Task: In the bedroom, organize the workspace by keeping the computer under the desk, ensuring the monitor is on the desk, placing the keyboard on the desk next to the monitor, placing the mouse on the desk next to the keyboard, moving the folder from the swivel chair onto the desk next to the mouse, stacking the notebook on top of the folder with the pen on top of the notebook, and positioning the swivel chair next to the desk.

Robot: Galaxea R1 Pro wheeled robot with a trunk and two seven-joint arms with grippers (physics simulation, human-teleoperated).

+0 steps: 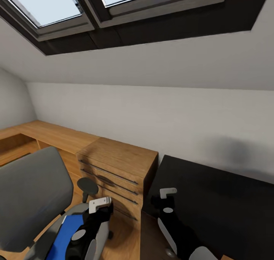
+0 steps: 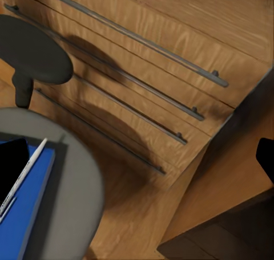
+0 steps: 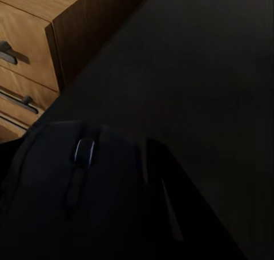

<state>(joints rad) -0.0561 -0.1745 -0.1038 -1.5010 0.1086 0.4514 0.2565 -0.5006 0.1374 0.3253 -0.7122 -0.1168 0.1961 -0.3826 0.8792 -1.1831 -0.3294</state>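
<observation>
- Mouse (image 3: pixel 80 180) placement looked like the step in hand: the dark mouse, scroll wheel up, sat close under the right wrist camera, above the black surface (image 1: pixel 228 199).
- The right hand (image 1: pixel 167 197) seemed pressed onto the mouse, with one dark finger (image 3: pixel 165 203) lying along its side. Everything there was black on black, so this was a judgement and not a clear sight.
- That hand hung over the surface's left edge, near its front corner, just beside the wooden dresser (image 1: pixel 121 157) that stood against that edge.
- The left hand (image 1: pixel 101 205) hovered above the swivel chair (image 1: pixel 30 199) seat. Whether it was spread or pressed together could not be told, and it carried nothing that could be made out.
- On the seat lay the blue folder (image 2: pixel 25 220), with the white pen (image 2: pixel 27 167) slanting across it.
- The chair stood in front of the dresser, its dark round armrest (image 2: pixel 28 46) close to the drawer fronts, well apart from the surface.
- The next move likely called for carrying the mouse further in from the left edge, lowering it until it rested flat on the surface at the keyboard's side, then letting go.
- After that, the folder and pen waited on the seat, and the chair itself was not yet set beside the surface.
</observation>
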